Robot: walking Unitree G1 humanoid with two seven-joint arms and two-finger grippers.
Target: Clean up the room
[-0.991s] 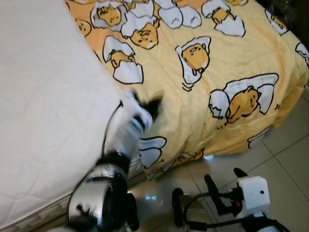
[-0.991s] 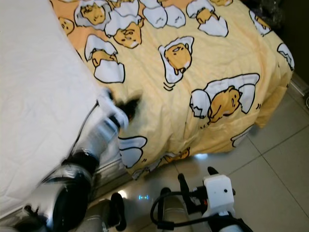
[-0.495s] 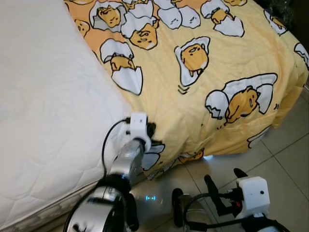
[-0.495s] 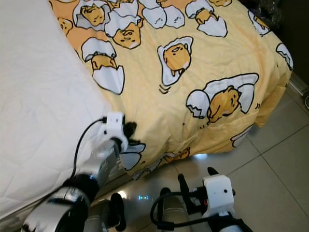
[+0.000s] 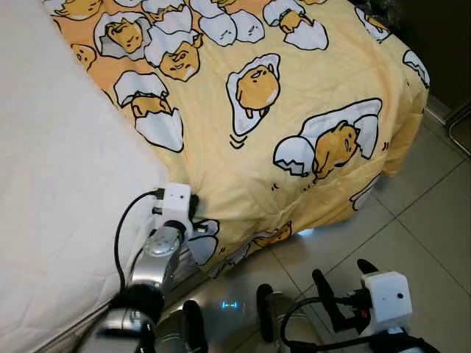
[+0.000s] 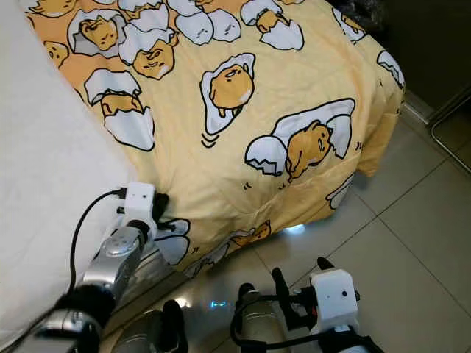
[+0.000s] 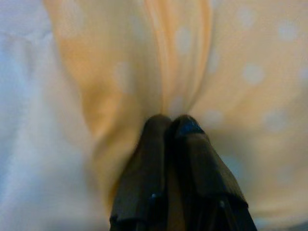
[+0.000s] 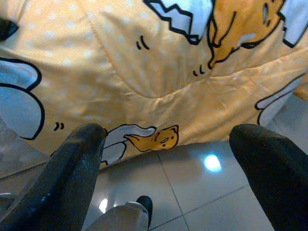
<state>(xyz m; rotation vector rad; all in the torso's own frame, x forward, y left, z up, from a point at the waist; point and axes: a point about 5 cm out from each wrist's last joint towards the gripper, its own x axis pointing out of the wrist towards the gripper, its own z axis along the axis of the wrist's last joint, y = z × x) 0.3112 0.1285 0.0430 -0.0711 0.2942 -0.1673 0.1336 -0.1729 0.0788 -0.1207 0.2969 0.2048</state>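
On a white bed (image 5: 51, 176) above tiled floor (image 5: 434, 220), the blanket (image 5: 294, 95), running toward 11 o'clock, is pinched by the left end effector (image 5: 193, 209); the right end effector (image 8: 168, 159) is spread.

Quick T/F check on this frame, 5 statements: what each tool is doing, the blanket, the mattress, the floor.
1. The left tool is shut on a fold of the yellow blanket. True.
2. The right tool is pinching the blanket. False: its fingers are open, held low over the tiled floor, gripping nothing.
3. The blanket covers the whole bed. False: the white mattress lies bare on the robot's left.
4. The blanket's edge hangs over the side of the bed toward the floor. True.
5. The blanket is plain yellow. False: it is printed with cartoon egg figures.
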